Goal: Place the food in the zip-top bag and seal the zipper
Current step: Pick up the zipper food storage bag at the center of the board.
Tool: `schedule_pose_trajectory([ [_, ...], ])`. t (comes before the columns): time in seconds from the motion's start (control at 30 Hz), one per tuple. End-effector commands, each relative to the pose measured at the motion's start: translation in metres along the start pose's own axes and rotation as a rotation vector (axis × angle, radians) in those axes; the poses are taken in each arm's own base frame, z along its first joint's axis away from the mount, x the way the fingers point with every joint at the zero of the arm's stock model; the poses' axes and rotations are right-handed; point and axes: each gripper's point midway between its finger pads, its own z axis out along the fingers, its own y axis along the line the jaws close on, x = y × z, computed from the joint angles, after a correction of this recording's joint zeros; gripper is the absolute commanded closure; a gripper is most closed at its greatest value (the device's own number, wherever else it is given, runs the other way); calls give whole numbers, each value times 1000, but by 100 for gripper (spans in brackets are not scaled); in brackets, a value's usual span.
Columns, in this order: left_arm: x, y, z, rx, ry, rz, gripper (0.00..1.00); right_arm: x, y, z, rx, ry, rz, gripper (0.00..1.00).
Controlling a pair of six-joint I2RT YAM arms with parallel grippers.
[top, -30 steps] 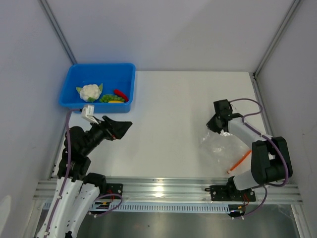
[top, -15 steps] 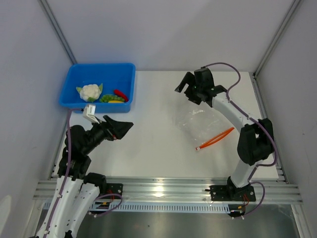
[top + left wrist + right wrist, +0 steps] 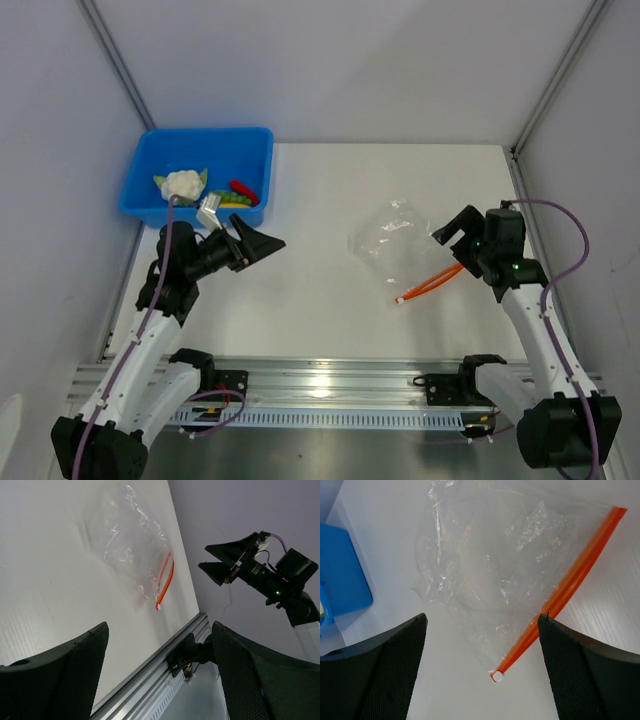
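Food sits in the blue plastic bin point(image 3: 150, 205) at the far left corner of the white bench point(image 3: 320, 180): I see a white cauliflower with green leaves point(image 3: 182, 183), a red chili pepper point(image 3: 243, 188), and green and yellow pieces point(image 3: 232, 200) partly hidden behind my left wrist. The left gripper point(image 3: 159, 627) hangs just near of the bin, pointing toward the right edge, fingers spread wide with nothing between them. Right of the bench's middle, the small clear floppy zip-top bag point(image 3: 390, 235) lies crumpled and empty, its thin red-orange zipper strip point(image 3: 435, 280) running diagonally along its near-right side. The right gripper point(image 3: 482, 620) is beside the strip's far end, also spread wide and holding nothing.
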Motion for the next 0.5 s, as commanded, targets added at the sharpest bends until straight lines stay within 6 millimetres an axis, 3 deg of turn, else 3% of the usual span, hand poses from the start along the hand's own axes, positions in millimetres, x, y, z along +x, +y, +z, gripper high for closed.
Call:
schedule_pose_trajectory([
  [0.0, -8, -41, -10, 141, -33, 121, 15, 21, -17, -5, -1, 62, -8, 8],
  [0.1, -5, -52, -17, 182, -33, 196, 15, 35, -35, 7, 0, 110, 49, 8],
  [0.23, 4, -65, -27, 228, -12, 279, 16, 52, -43, 24, -59, 177, 149, 10],
  [0.47, 29, -81, -31, 275, 54, 380, 21, 56, -47, 43, -95, 164, 177, 13],
])
